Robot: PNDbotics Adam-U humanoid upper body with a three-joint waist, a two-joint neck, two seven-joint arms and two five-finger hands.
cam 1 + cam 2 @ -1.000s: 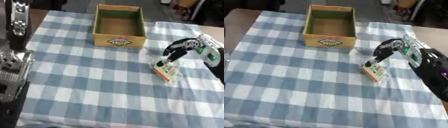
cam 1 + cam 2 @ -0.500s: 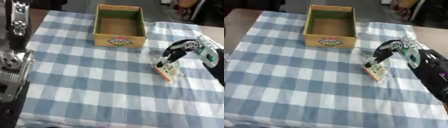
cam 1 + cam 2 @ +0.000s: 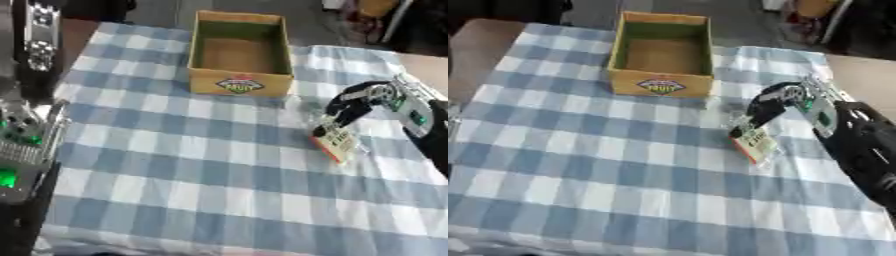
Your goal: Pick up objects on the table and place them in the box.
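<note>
A small flat packet (image 3: 753, 143), pale with a red-orange edge and a clear wrapper, lies on the checked cloth right of centre. My right hand (image 3: 770, 103) comes in from the right, and its curled fingers reach down onto the packet's upper end, not pinching it. The open cardboard box (image 3: 661, 84) stands at the far middle of the table, nothing showing inside it. My left hand and arm (image 3: 26, 120) show as metal parts along the left edge; I cannot make out the fingers.
The blue-and-white checked tablecloth (image 3: 175, 175) covers most of the table. Its front edge runs along the bottom of the views. Dark furniture and floor lie beyond the far edge behind the box.
The right hand has settled a little lower onto the packet's upper end. The packet stays where it was and the box has not moved.
</note>
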